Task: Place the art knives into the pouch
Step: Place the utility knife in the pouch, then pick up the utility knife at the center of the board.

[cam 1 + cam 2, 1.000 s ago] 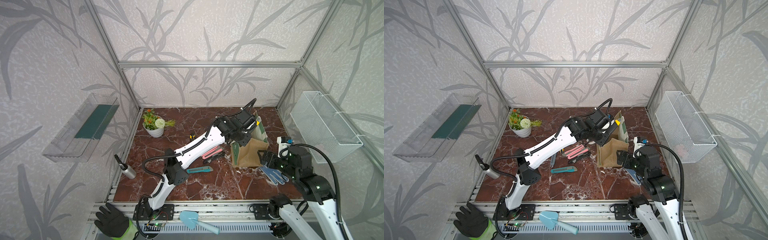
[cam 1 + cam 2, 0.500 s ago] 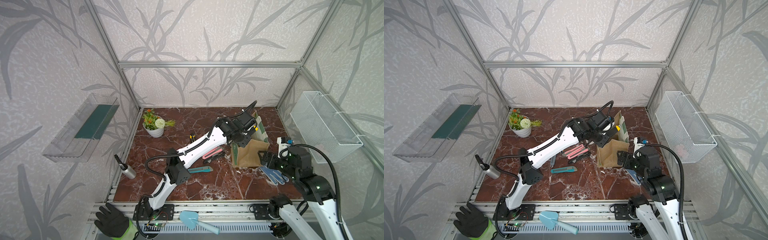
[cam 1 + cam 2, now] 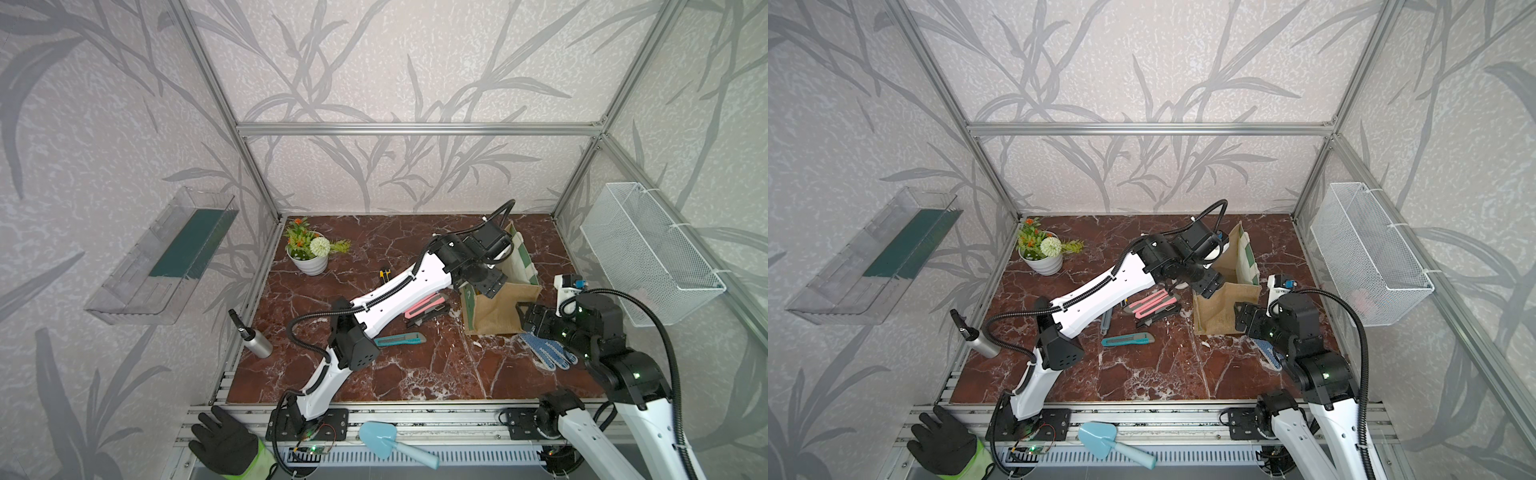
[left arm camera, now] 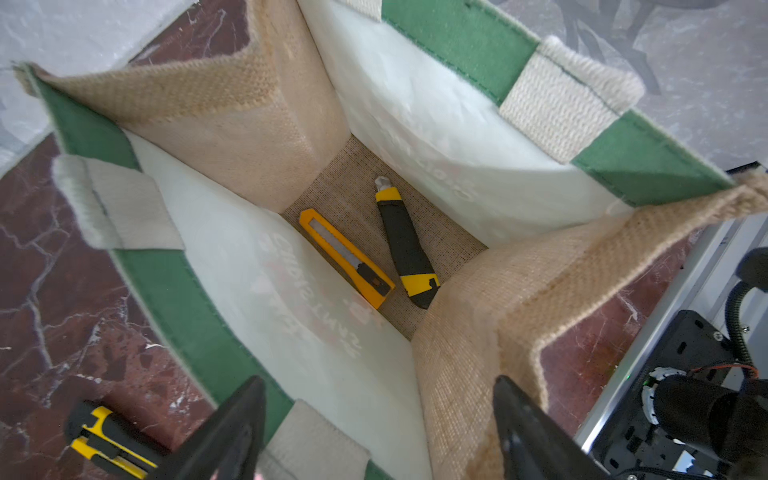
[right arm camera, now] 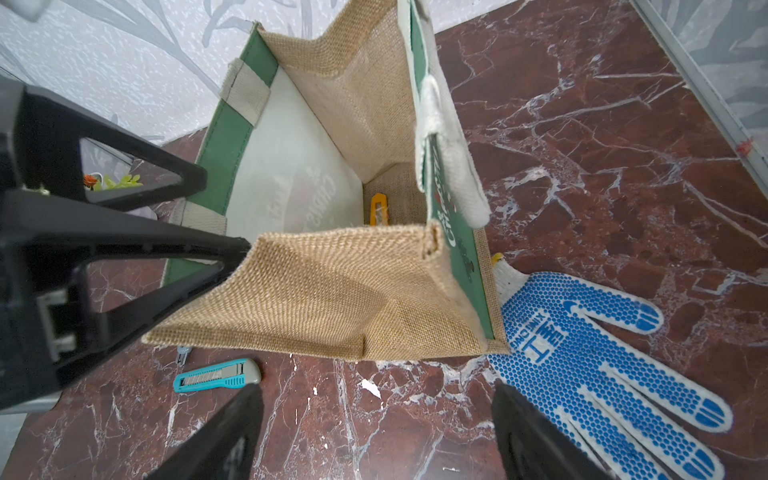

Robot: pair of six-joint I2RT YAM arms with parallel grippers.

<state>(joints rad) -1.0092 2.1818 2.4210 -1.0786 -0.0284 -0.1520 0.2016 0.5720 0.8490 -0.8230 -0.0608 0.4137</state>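
The pouch (image 3: 496, 309) is a tan jute bag with green faces, standing open at the right of the marble floor in both top views (image 3: 1221, 309). In the left wrist view two art knives lie on its bottom, one yellow (image 4: 347, 257) and one black and yellow (image 4: 405, 245). My left gripper (image 4: 378, 380) hangs over the pouch's mouth (image 3: 486, 282), open and empty. My right gripper (image 5: 376, 385) stands open and empty just in front of the pouch (image 3: 528, 320), high over the floor.
On the floor left of the pouch lie a teal knife (image 3: 400, 340), a pink knife (image 3: 424, 306) and a small yellow-and-black tool (image 3: 385, 274). A blue-dotted glove (image 3: 544, 351) lies by the right gripper. Flower pot (image 3: 309, 253), metal bottle (image 3: 253, 338), wall wire basket (image 3: 648, 253).
The left gripper's jaws have opened over the pouch, and the yellow-ended knife seen in them before is no longer between them. The right arm has not moved.
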